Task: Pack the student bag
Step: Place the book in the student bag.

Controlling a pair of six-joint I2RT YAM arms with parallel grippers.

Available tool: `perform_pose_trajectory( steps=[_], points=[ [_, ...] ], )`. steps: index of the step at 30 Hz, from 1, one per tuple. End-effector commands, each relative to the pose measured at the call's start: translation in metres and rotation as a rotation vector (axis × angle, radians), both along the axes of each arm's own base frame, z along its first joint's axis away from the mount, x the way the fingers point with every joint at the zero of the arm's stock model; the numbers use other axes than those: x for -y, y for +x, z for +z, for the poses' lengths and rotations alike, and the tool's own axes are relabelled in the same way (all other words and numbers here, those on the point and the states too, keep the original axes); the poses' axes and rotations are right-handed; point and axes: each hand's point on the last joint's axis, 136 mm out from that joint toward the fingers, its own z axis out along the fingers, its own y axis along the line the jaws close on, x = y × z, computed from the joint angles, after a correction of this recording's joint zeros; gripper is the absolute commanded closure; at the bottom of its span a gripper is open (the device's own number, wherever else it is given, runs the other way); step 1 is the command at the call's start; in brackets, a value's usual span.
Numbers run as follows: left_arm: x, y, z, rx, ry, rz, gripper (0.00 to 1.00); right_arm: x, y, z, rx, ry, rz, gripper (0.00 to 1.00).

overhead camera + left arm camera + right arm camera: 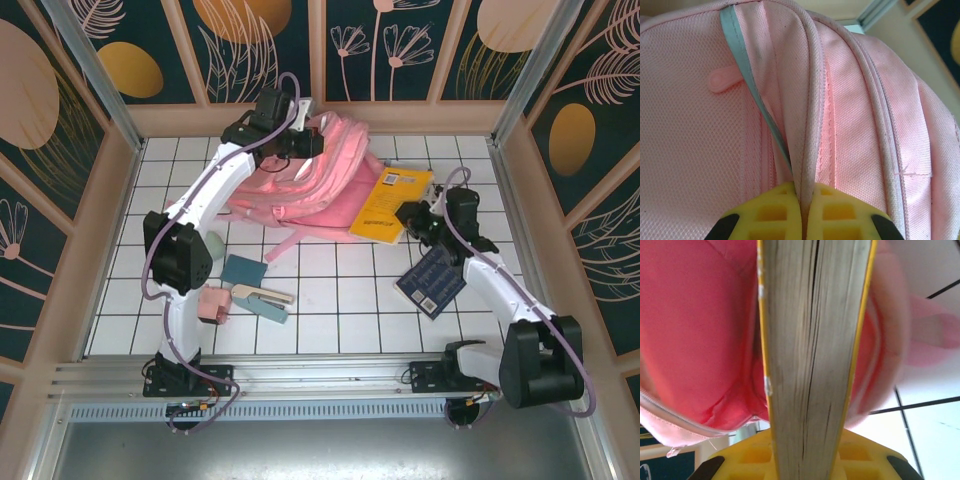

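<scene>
The pink student bag (310, 185) lies at the back middle of the tiled table. My left gripper (305, 143) reaches over its top and is shut on a fold of its fabric edge (807, 150), which runs up between the yellow fingers (772, 212). A yellow book (390, 203) is held up in the air at the bag's right side. My right gripper (412, 222) is shut on that book, whose page edge (812, 355) stands between the yellow fingers (865, 455), with the bag (695, 340) close behind it.
A dark blue book (432, 280) lies under the right arm. At the left front are a teal case (243, 270), a pink box (213, 304), a beige and blue stapler-like item (262, 298) and a pale cup (214, 245). Wooden walls enclose the table.
</scene>
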Motion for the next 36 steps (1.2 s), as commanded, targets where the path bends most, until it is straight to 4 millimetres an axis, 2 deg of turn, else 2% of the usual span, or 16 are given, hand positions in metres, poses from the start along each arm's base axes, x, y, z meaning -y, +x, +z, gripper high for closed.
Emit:
perform_pose_trajectory(
  steps=[1, 10, 17, 25, 29, 30, 32, 34, 36],
  points=[
    [0.017, -0.028, 0.106, 0.185, -0.204, -0.133, 1.00, -0.020, 0.018, 0.062, 0.177, 0.087, 0.058, 1.00],
    [0.013, -0.032, 0.119, 0.131, -0.411, -0.212, 1.00, -0.051, 0.041, 0.064, 0.102, 0.236, 0.086, 1.00],
    [0.017, -0.033, 0.120, 0.113, -0.440, -0.235, 1.00, -0.070, 0.084, 0.052, 0.038, 0.294, -0.018, 1.00],
    [0.018, -0.033, 0.113, 0.090, -0.438, -0.243, 1.00, -0.127, 0.138, 0.034, 0.012, 0.325, 0.002, 1.00],
    [0.017, -0.030, 0.110, 0.087, -0.436, -0.236, 1.00, -0.164, 0.163, 0.005, -0.031, 0.246, 0.042, 1.00],
    [0.016, -0.026, 0.108, 0.086, -0.433, -0.225, 1.00, -0.175, 0.168, -0.004, -0.038, 0.232, 0.067, 0.88],
    [0.011, -0.019, 0.102, 0.071, -0.434, -0.200, 1.00, -0.189, 0.178, -0.021, -0.070, 0.184, 0.086, 0.57],
    [0.004, -0.011, 0.096, 0.058, -0.445, -0.171, 1.00, -0.194, 0.183, -0.028, -0.076, 0.149, 0.097, 0.45],
    [-0.005, -0.002, 0.090, 0.044, -0.457, -0.138, 1.00, -0.186, 0.182, -0.025, -0.049, 0.109, 0.075, 0.32]
  ],
)
